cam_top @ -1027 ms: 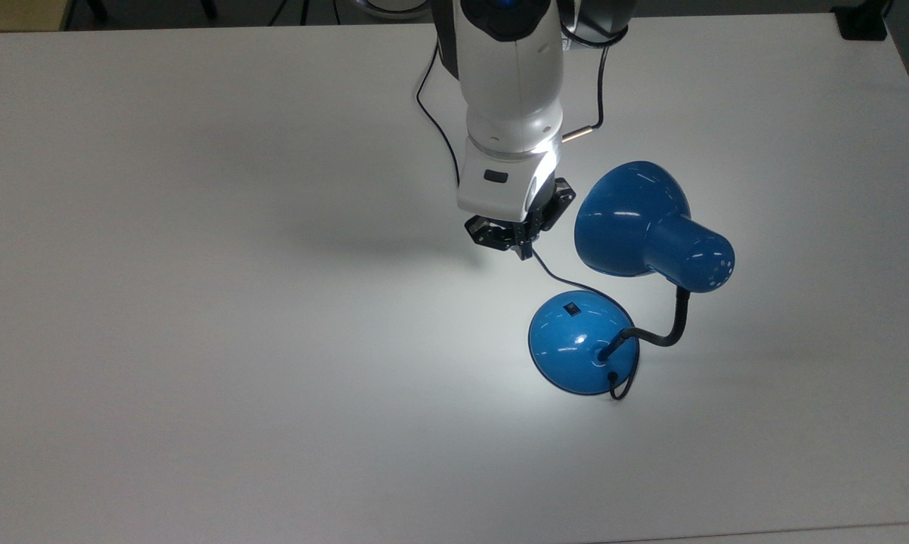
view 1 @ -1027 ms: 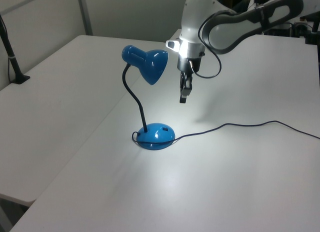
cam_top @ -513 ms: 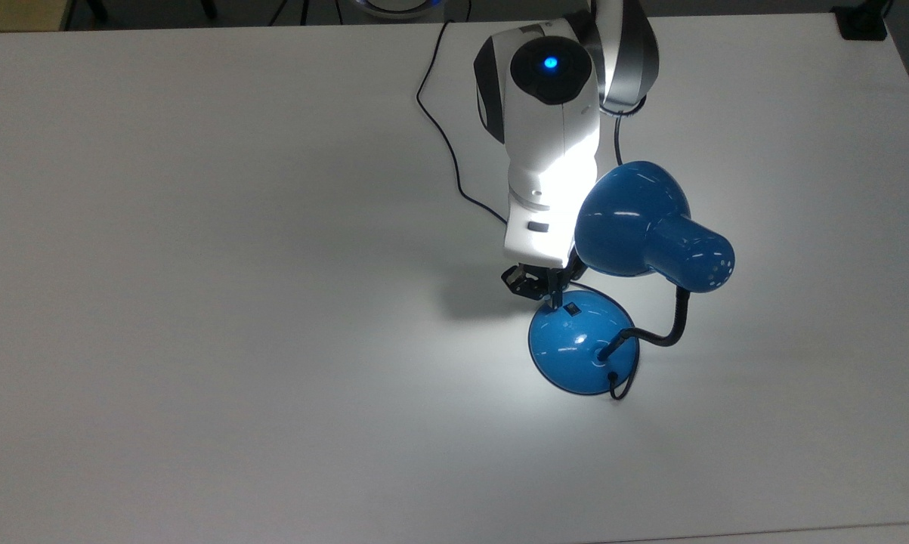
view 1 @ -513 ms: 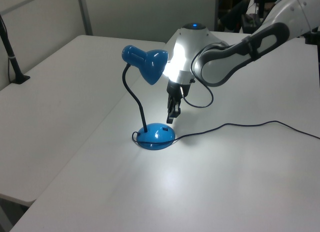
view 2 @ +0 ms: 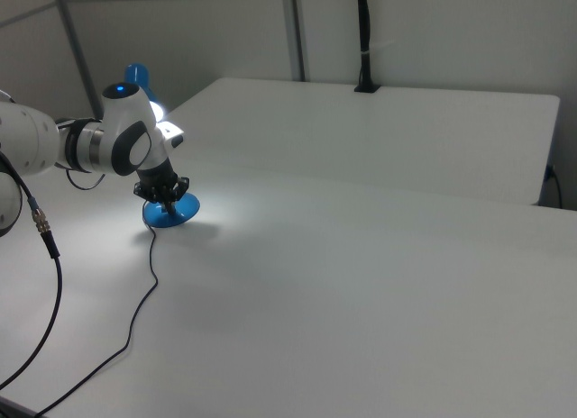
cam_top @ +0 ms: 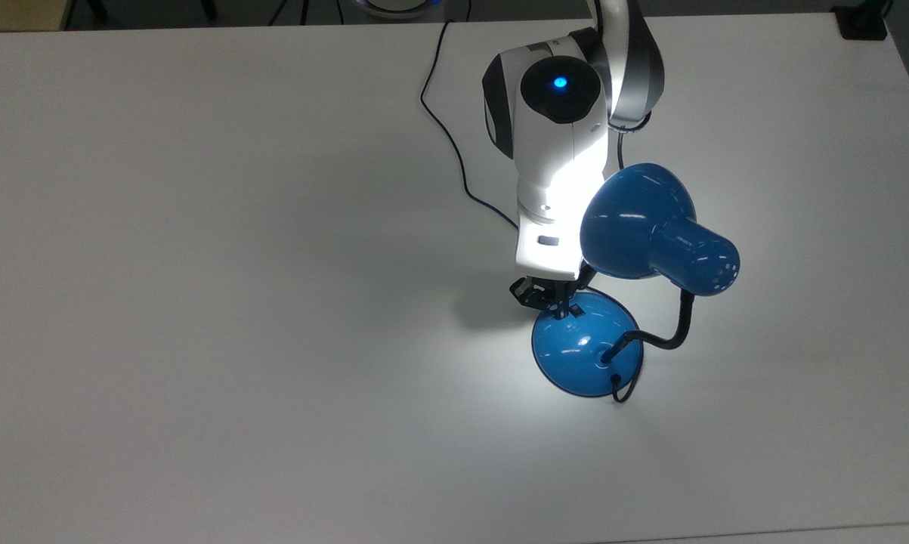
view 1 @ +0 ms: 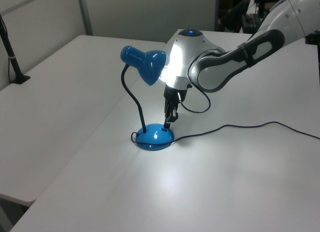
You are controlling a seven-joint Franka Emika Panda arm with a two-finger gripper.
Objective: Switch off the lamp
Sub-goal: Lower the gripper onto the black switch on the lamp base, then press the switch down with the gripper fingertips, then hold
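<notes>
i see the glossy blue desk lamp (cam_top: pixel 654 234) standing on the matte white table (cam_top: pixel 197 302), toward the top view's right. its bell-shaped shade (view 1: pixel 150 67) has a smooth enamel sheen with white highlights, and light pours out of it, leaving a bright pool on the table in front of the base. a thin black ribbed gooseneck (view 1: pixel 131 99) curves up from the round domed blue base (cam_top: pixel 586 351), which shines like polished plastic. the slim black cord (view 1: pixel 240 127) runs off the base across the table toward the left view's right.

the black two-finger gripper (cam_top: pixel 567 302) hangs from the arm's rounded white wrist housing (cam_top: pixel 556 151), lit hard by the lamp, with a small blue indicator light glowing on top. the fingertips point straight down at the upper edge of the base, right at the spot where the small black switch (cam_top: pixel 575 309) sits; in the left view the tip looks touching or just above it, and i cannot tell which. the jaws look drawn together with nothing between them.
</notes>
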